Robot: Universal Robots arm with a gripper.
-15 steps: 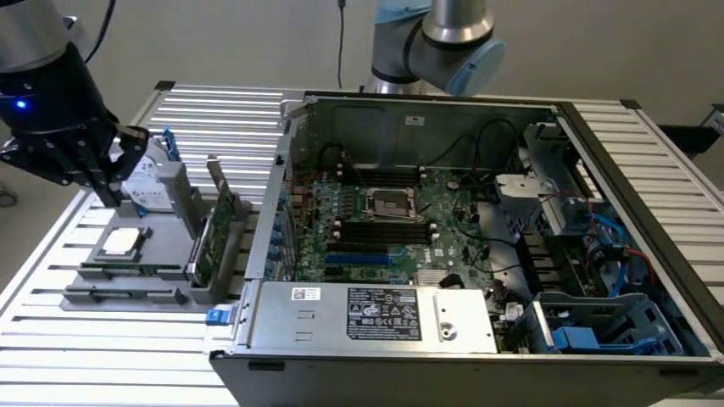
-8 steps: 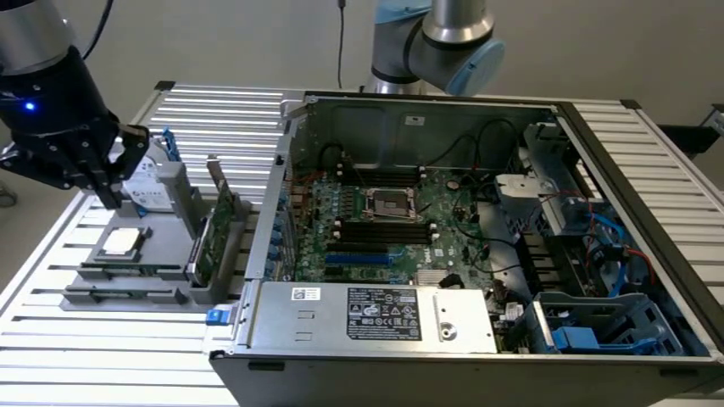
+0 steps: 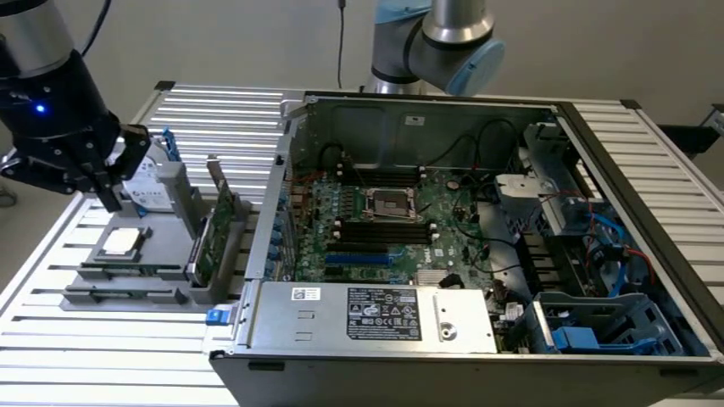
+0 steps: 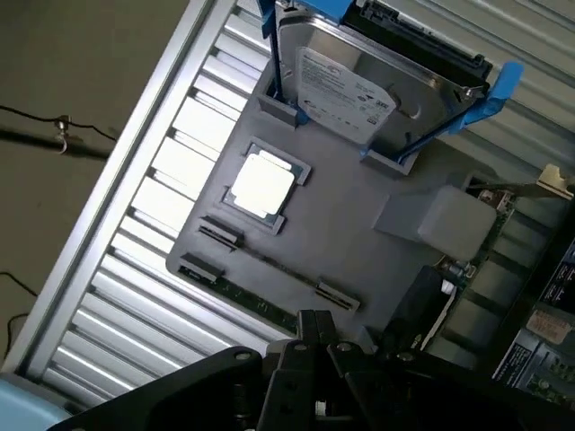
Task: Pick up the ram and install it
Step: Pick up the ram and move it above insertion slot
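Note:
The ram (image 4: 235,294), a thin green stick, lies in a slot along the front edge of a grey fixture (image 4: 350,224); a second thin stick (image 4: 269,263) lies in the slot beside it. In the exterior view the sticks (image 3: 125,273) sit low at the fixture's (image 3: 158,284) front. My black gripper (image 3: 114,199) hangs above the fixture's front, by the ram sticks, holding nothing. The gripper (image 4: 314,328) stands apart from the ram, a little above it.
A hard drive (image 4: 359,81) in blue rails stands at the fixture's back. A taller green expansion card (image 3: 220,229) stands upright on the fixture's right side. The open computer case (image 3: 453,331) with its motherboard (image 3: 385,229) and black memory slots (image 3: 385,222) lies to the exterior view's right.

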